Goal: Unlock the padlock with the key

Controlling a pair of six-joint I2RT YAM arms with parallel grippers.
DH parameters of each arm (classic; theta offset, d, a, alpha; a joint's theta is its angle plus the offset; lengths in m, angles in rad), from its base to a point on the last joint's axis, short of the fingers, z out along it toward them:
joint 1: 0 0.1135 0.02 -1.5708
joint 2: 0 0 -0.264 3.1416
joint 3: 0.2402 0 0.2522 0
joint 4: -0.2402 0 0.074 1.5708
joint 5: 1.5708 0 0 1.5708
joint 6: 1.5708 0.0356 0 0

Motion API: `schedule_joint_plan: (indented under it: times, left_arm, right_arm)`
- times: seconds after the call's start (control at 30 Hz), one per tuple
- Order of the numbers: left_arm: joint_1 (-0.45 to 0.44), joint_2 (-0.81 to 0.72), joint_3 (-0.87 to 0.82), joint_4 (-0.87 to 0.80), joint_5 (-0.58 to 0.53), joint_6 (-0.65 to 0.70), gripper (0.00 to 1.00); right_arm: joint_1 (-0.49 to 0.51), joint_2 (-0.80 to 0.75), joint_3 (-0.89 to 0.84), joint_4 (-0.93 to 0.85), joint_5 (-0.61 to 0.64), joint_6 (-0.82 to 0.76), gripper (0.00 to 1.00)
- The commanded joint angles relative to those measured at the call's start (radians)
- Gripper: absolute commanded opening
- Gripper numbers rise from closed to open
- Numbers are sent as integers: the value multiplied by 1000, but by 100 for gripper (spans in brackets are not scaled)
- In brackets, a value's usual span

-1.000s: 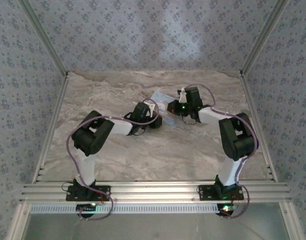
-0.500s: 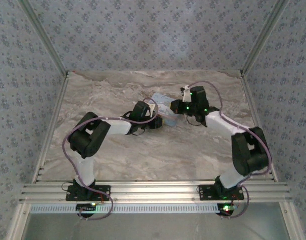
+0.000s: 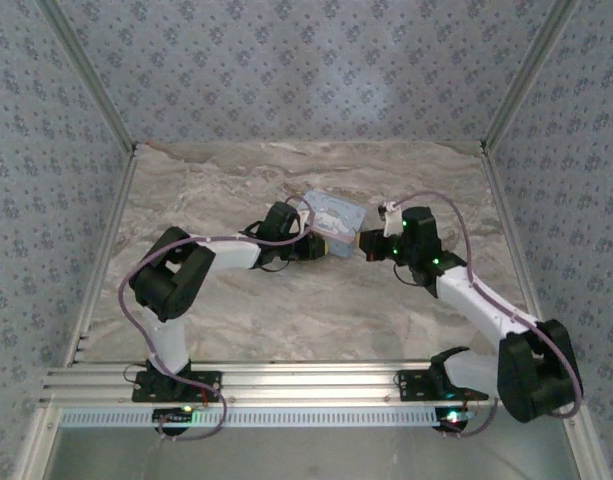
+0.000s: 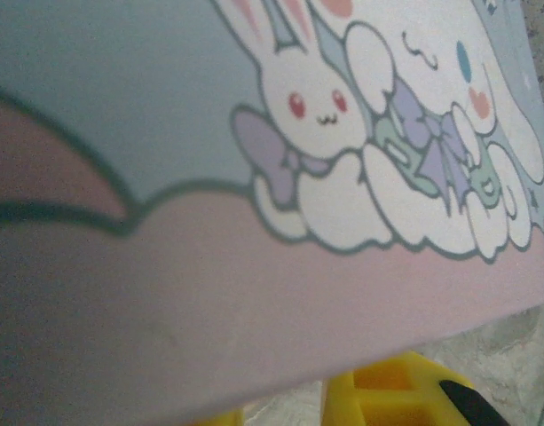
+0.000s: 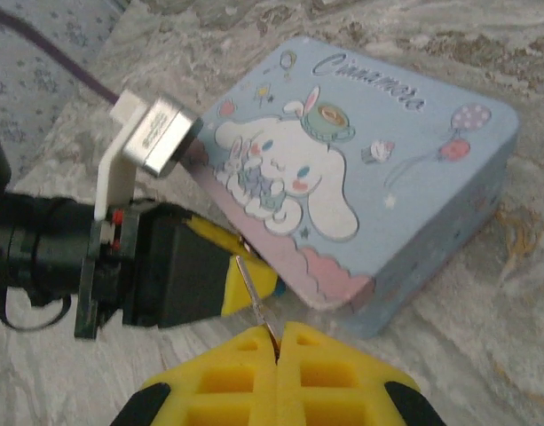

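The padlock is almost hidden: a tiny dark-blue bit point(image 5: 279, 288) peeks out under the tin's near edge, at the tips of my left gripper point(image 5: 270, 275). That gripper's yellow fingers point(image 4: 387, 395) stand close together, shut on it, with the tin's lid looming right over them. My right gripper point(image 5: 278, 335) is shut on the thin metal key point(image 5: 256, 297). The key's blade points up and left, its tip just short of the left fingers. From above, the left gripper point(image 3: 324, 247) and right gripper point(image 3: 364, 243) face each other at the tin's near side.
The light-blue cartoon-printed tin point(image 3: 334, 213) lies on the marble table point(image 3: 216, 190), just behind both grippers. The left wrist camera point(image 5: 156, 133) juts out close to the key's path. Aluminium frame posts and patterned walls ring the table.
My right arm has swung out to the right and nearer, drawing its gripper back off the tin to the near right side. More of the tin's lid shows. The left arm has hardly moved.
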Motion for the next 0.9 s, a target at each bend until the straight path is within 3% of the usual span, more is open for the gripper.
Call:
schedule_joint_plan:
  times: [0.0, 0.33, 0.87]
  left_arm:
    - [4, -68, 1, -5, 54, -36, 13]
    - [7, -105, 27, -116, 119, -116, 13]
    - [6, -129, 13, -109, 189, -221, 13]
  right_arm:
    - [27, -56, -63, 16, 15, -56, 0]
    - [200, -59, -274, 251, 174, -82, 0]
    - [297, 149, -274, 469, 268, -145, 0]
